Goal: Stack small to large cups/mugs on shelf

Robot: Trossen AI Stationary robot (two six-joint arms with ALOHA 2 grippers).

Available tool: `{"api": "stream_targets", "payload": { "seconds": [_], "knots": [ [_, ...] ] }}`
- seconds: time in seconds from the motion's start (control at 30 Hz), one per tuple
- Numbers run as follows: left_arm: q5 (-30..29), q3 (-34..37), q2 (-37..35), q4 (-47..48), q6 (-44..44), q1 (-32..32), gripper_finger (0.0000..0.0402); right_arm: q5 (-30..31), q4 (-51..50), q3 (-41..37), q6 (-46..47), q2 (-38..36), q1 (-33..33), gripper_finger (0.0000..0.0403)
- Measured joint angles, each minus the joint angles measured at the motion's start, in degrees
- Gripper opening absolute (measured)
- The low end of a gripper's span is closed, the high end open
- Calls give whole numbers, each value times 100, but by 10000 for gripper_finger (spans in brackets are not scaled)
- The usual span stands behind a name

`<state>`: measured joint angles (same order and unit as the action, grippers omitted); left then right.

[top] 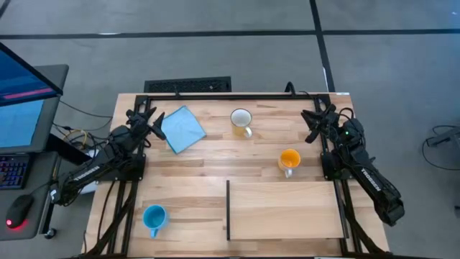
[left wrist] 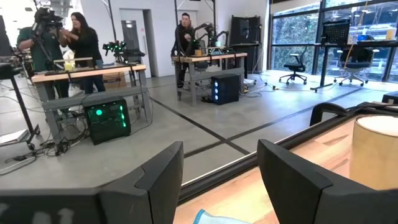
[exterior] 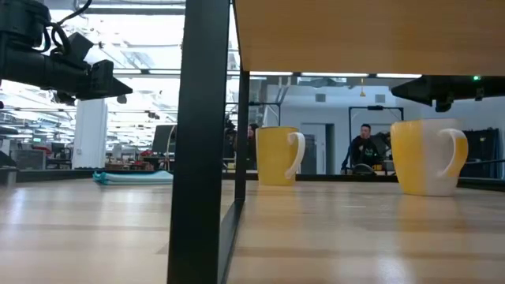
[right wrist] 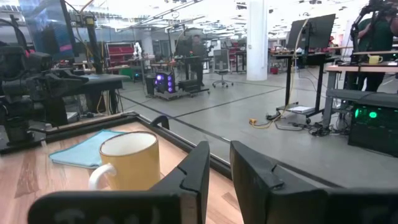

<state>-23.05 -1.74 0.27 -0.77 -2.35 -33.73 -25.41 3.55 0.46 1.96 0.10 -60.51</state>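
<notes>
The small light-blue mug [top: 154, 217] stands upright at the table's near left. The orange mug [top: 289, 161] stands upright just beyond the shelf's far edge; it also shows in the low view [exterior: 426, 156]. The yellow mug [top: 241, 122] stands upright at the far middle; it also shows in the right wrist view [right wrist: 129, 160]. The shelf [top: 284, 210] is a light-wood board with a dark left edge at the near right. My left gripper [top: 153, 119] hangs open and empty at the far left, its fingers apart in the left wrist view [left wrist: 221, 168]. My right gripper [top: 311, 124] hangs empty at the far right, with a narrow gap in the right wrist view [right wrist: 219, 155].
A folded blue cloth [top: 182, 129] lies flat at the far left between my left gripper and the yellow mug. In the low view the shelf board [exterior: 371, 35] sits raised above the tabletop on a dark post [exterior: 201, 142]. People stand in the room beyond the table.
</notes>
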Motion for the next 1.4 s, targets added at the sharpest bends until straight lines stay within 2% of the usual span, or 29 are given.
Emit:
{"api": "stream_targets", "payload": {
  "seconds": [0.23, 0.5, 1.4],
  "knots": [
    [-1, 0, 0, 1, -6, 1, 197, 0, 0, 0, 2, 0, 0, 86],
    [-625, 0, -1, -27, -1049, -10, 197, 0, 0, 0, 0, 0, 0, 86],
    [-640, 0, 0, -27, -719, -12, 197, 0, 0, 0, 0, 0, 2, 86]
  ]
}}
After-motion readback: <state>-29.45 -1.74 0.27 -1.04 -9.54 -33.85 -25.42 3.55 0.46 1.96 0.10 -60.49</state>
